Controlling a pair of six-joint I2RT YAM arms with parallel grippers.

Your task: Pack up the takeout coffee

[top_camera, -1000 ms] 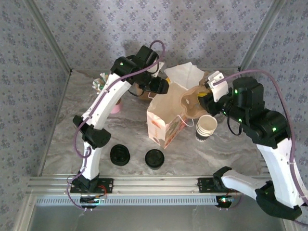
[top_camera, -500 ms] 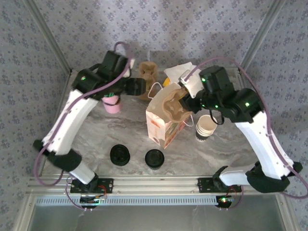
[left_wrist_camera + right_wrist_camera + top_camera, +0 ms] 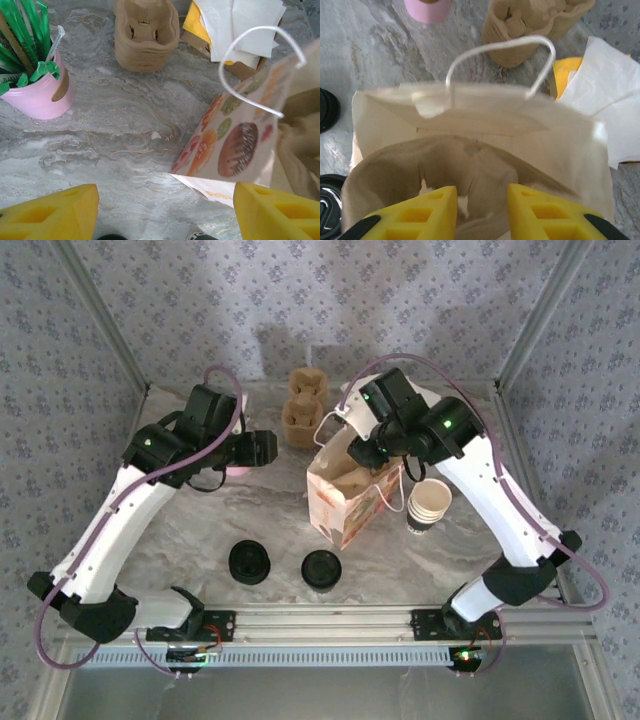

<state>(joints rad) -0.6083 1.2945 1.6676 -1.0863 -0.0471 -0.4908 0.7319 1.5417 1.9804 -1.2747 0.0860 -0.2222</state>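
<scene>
1. R gripper [image 3: 480,194]: narrow, closed on the edge of the brown pulp carrier [image 3: 420,170], which sits low inside the open bag [image 3: 485,120]. The handle [image 3: 500,50] arches just beyond the fingers.
2. L gripper [image 3: 165,210]: wide, empty, hovering over bare tabletop [image 3: 110,130] btwn the pink cup [image 3: 37,95] of green sticks and the bag's printed side.
3. Takeout coffee [image 3: 322,570]: on the tabletop near the front edge, just in front of the bag, well apart from both grippers. ID is a judgement. The lid stack [image 3: 249,562] beside it looks much alike from above.
4. Risks (judgement):
   - Wrong pick, since the two black rounds are easily confused.
   - Carrier looks crumpled and may not lie level, so a cup set in it could tip and spill.
   - R gripper may catch the handle or bag wall on the way out and topple the bag.
   - Hard squeeze on the paper cup could pop the lid.
5. Orientation: coffee appears upright, lid facing up, long axis vertical. Cup wall is barely visible from above.
</scene>
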